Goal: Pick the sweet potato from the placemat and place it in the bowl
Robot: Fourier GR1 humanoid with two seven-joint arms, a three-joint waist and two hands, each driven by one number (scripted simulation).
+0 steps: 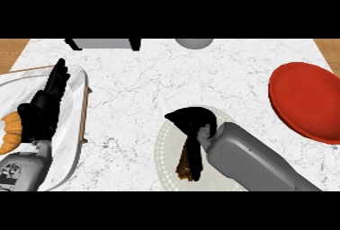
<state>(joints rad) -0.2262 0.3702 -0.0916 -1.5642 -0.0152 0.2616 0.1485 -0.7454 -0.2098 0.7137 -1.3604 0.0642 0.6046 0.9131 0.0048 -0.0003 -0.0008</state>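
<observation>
My right hand [192, 121] hangs over the pale round woven placemat [167, 157] on the white marbled counter [146, 81], fingers curled downward — clenched around the brown-orange sweet potato [185, 170], which peeks out beneath the wrist. The red round bowl [306, 101] sits well apart at the right. My left hand [41, 112] rests released, fingers straight, over a white plate [74, 112] holding an orange croissant [9, 132].
</observation>
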